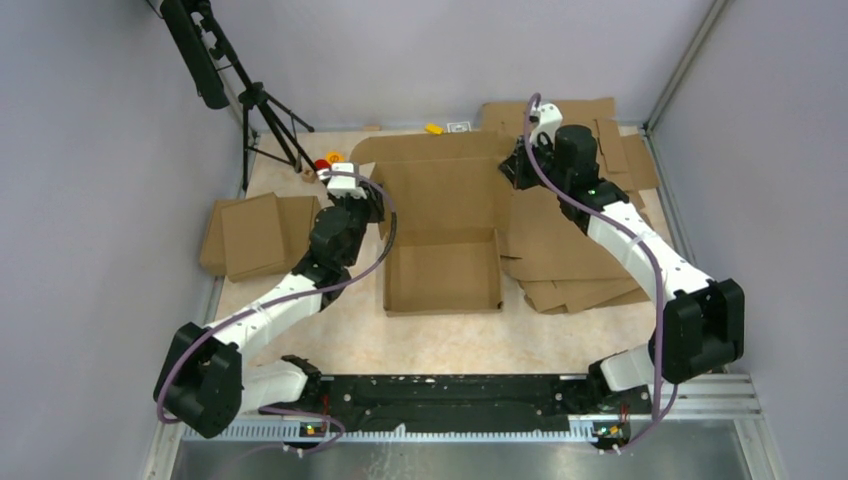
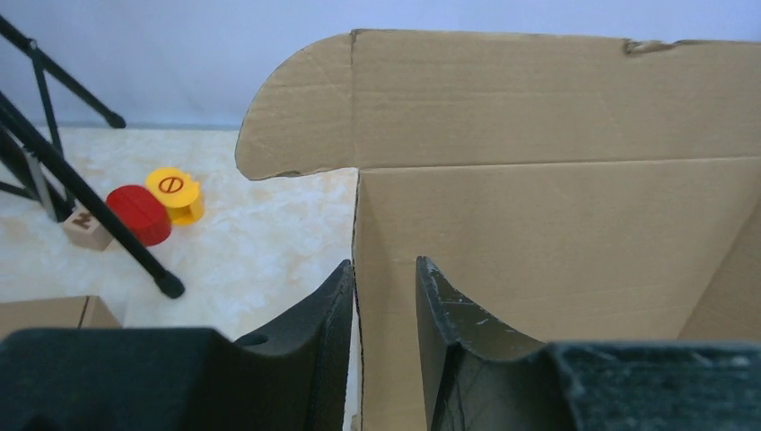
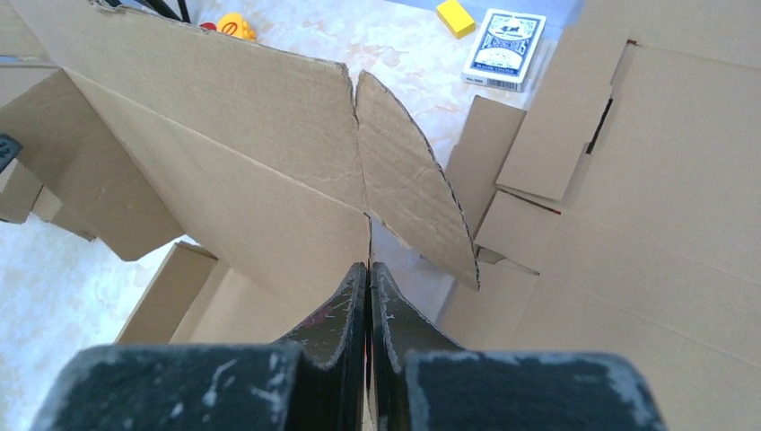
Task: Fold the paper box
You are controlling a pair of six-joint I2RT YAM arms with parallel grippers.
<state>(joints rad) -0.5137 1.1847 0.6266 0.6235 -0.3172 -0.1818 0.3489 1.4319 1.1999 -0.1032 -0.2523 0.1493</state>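
You are working under bright, even, diffuse light from above. Expect only soft, faint shadows: inside the plain brown corrugated paper box, and on the pale marbled tabletop just beside the box. In both wrist views the box is sharp, while the dark foreground nearest the lens reads slightly soft.

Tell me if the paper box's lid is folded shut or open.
Open. The paper box is uncovered from above: its lid panel stands upright at the back, and the rounded side flap is not tucked in.
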